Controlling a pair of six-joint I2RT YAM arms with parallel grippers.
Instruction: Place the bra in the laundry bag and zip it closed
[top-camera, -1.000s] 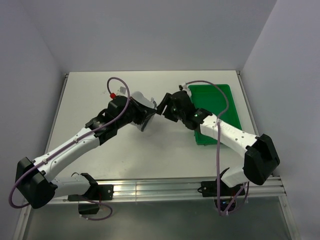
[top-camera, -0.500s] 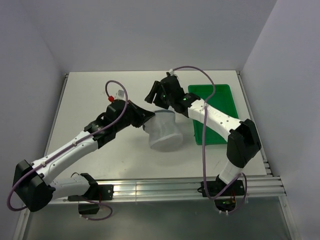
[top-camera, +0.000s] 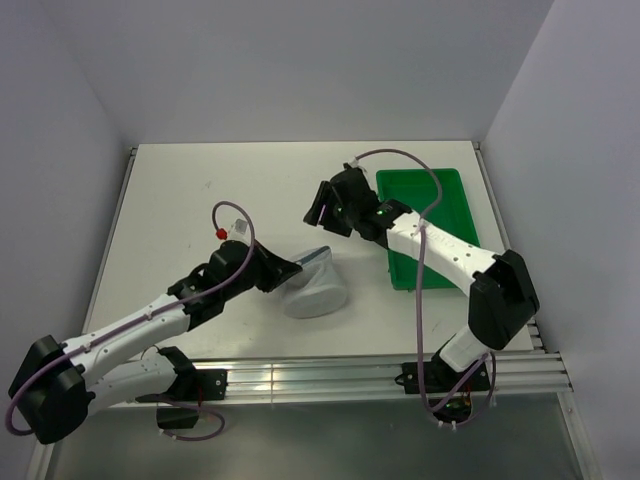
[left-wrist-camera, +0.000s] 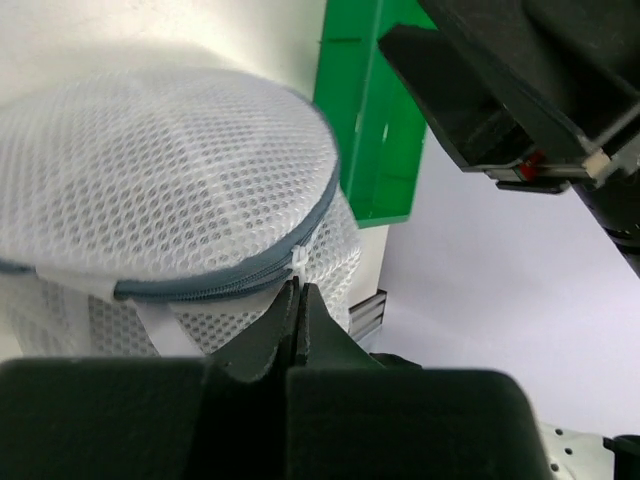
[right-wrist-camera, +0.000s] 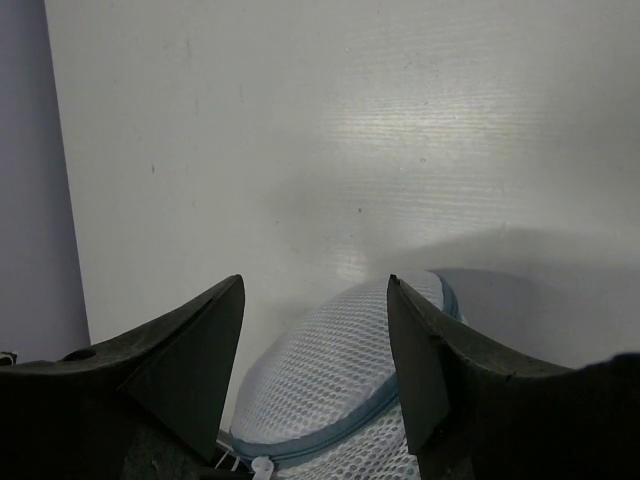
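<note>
White tabletop (top-camera: 200, 180) bears the mesh laundry bag (top-camera: 318, 292) toward its near edge; I see my left gripper (left-wrist-camera: 297, 298) clamped on its zipper seam (left-wrist-camera: 220, 283), my right gripper (right-wrist-camera: 313, 290) spread wide, clear of it.

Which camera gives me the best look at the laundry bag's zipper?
Left wrist: the zipper curves across the laundry bag close up, its pull at the shut tips of the left gripper. Right wrist catches a short arc at the bottom edge; top external shows only a dark strip.

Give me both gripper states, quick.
Left gripper: closed, pinching the laundry bag at its zipper edge.
Right gripper: open, holding nothing.
</note>
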